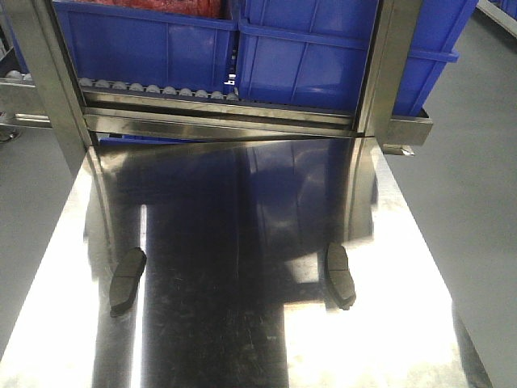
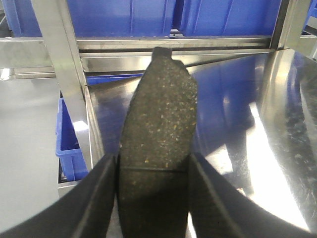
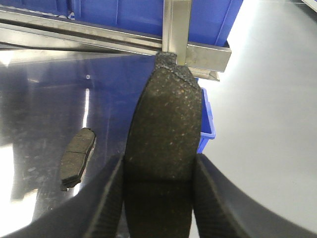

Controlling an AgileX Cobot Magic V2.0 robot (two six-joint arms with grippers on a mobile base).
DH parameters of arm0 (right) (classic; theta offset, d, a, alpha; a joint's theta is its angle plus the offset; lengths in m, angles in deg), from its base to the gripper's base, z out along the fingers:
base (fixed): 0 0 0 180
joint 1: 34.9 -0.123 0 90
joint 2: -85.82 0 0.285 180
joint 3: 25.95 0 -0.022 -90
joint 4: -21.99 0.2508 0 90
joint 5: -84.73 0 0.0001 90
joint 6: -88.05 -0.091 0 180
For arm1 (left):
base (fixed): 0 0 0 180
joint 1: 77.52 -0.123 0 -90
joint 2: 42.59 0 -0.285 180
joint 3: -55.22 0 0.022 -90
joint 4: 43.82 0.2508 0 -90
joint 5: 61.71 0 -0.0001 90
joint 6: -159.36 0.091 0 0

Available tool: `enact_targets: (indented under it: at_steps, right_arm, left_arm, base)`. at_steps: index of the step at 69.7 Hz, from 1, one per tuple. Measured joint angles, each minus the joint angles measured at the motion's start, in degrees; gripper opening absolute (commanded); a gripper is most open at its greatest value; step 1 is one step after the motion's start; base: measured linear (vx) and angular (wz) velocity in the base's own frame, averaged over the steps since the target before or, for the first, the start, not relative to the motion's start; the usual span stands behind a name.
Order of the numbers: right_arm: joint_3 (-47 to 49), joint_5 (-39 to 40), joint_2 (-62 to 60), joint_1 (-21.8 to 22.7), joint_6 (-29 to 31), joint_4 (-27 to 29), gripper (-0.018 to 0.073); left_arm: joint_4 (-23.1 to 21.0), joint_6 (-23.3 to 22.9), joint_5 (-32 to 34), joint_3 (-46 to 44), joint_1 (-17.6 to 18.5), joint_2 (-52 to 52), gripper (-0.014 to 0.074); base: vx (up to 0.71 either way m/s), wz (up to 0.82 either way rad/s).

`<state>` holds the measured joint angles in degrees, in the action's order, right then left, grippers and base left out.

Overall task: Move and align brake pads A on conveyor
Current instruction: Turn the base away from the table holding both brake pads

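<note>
In the left wrist view, my left gripper is shut on a dark-grey brake pad that sticks out ahead of the black fingers, its groove just at the fingertips. My right gripper is likewise shut on another speckled brake pad, held above the table's right edge. Two more brake pads lie flat on the shiny steel tabletop: one at the left and one at the right, the latter probably the pad on the table in the right wrist view. The conveyor is partly in view. Neither gripper shows in the front view.
A steel roller rack with blue bins stands at the table's far end, with upright posts at both sides. A small blue bin sits low beside the table's left edge. Grey floor lies to the right.
</note>
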<state>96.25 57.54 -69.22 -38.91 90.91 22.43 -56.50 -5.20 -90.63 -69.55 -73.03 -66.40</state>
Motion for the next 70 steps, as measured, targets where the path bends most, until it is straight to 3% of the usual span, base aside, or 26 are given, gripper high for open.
enact_targets:
  at_steps: [36, 70]
  right_arm:
    - [0.0, 0.0, 0.0, 0.0, 0.0, 0.0, 0.002]
    - [0.0, 0.0, 0.0, 0.0, 0.0, 0.0, 0.002]
  left_arm:
    - [0.0, 0.0, 0.0, 0.0, 0.0, 0.0, 0.0115]
    - [0.0, 0.0, -0.05, 0.0, 0.0, 0.0, 0.0115]
  base:
    - [-0.03, 0.11]
    - [-0.1, 0.49]
